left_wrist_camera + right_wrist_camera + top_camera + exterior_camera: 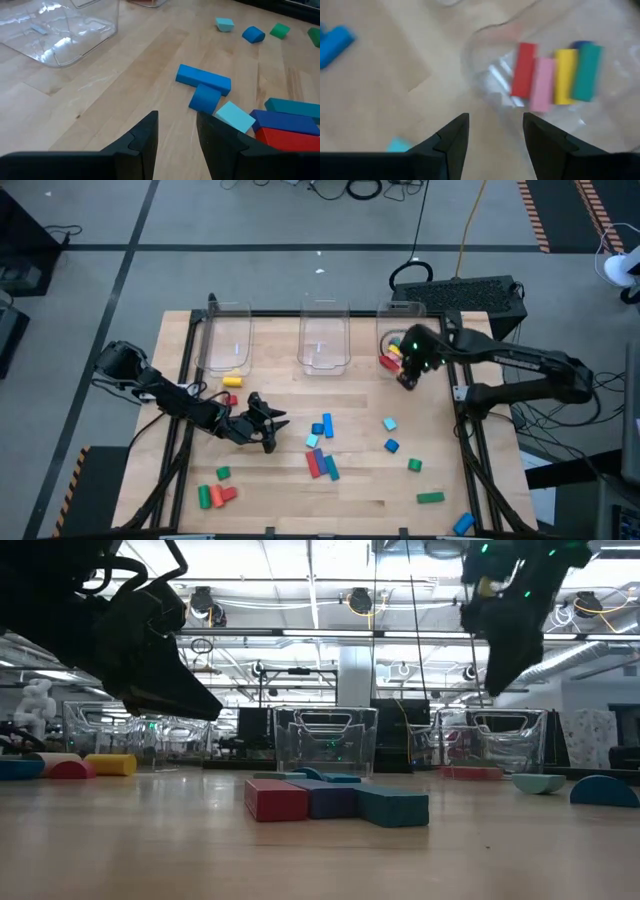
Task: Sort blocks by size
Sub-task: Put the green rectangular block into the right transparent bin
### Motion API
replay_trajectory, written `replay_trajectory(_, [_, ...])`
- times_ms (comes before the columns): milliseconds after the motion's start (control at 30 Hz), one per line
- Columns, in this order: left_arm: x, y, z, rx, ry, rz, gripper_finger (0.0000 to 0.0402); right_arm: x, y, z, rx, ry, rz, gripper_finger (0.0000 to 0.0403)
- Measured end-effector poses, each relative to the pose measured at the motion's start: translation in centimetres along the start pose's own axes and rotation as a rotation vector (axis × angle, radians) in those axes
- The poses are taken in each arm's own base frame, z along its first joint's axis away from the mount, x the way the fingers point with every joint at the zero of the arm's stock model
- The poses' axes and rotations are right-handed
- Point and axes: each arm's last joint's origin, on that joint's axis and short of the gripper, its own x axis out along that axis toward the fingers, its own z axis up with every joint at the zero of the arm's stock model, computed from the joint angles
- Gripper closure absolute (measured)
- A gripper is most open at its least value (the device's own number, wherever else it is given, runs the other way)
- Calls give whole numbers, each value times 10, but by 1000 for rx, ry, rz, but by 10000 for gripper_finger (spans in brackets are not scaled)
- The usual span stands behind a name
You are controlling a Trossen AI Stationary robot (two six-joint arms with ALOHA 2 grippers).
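Observation:
Blocks lie scattered on the wooden table: blue blocks (324, 425), a row of red, blue and teal bars (322, 465) and loose green, red and light blue pieces. My left gripper (268, 430) hangs open and empty just left of the blue blocks (202, 82), above bare table. My right gripper (408, 380) hovers open and empty over the near end of the right clear bin (400, 330). Below my right gripper (495, 122), the bin holds a red bar (524, 69), a pink bar (543, 84), a yellow bar (565, 75) and a green bar (586, 71), side by side.
Two more clear bins stand along the far edge, the left one (225, 335) with a yellow block (236, 364) at its near end, and the middle one (325, 340). Green and red blocks (212, 495) lie near left, and green (430, 498) and blue (462, 523) ones near right.

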Motion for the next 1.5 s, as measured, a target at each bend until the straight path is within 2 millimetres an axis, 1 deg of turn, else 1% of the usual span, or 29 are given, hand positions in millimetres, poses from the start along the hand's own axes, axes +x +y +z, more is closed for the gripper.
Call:
replay_trajectory(200, [0,0,0,0,0,0,265,-13,39,-17,-88,-30,134,232])
replay_trajectory(333, [0,0,0,0,0,0,265,-18,62,-32,-141,-16,179,232])
replay_trajectory(567, [0,0,0,0,-1,0,265,-19,100,-64,-204,75,238,232])
replay_trajectory(700, [0,0,0,-1,-1,-1,265,-13,121,-86,-213,170,224,232])
replay_trajectory(867, [0,0,0,-2,-2,-2,265,-1,146,-115,-249,293,195,232])
replay_trajectory(1033, [0,0,1,-5,-13,8,265,12,166,-148,-338,442,178,232])
replay_trajectory(1133, [0,0,1,-8,-24,16,265,18,177,-165,-383,501,201,232])
replay_trajectory(1333, [0,0,1,-8,-26,19,265,26,201,-191,-438,521,313,232])
replay_trajectory(1433, [0,0,1,-7,-25,20,265,28,208,-203,-469,517,341,232])
replay_trajectory(1500, [0,0,1,-7,-25,20,265,29,210,-211,-475,516,329,232])
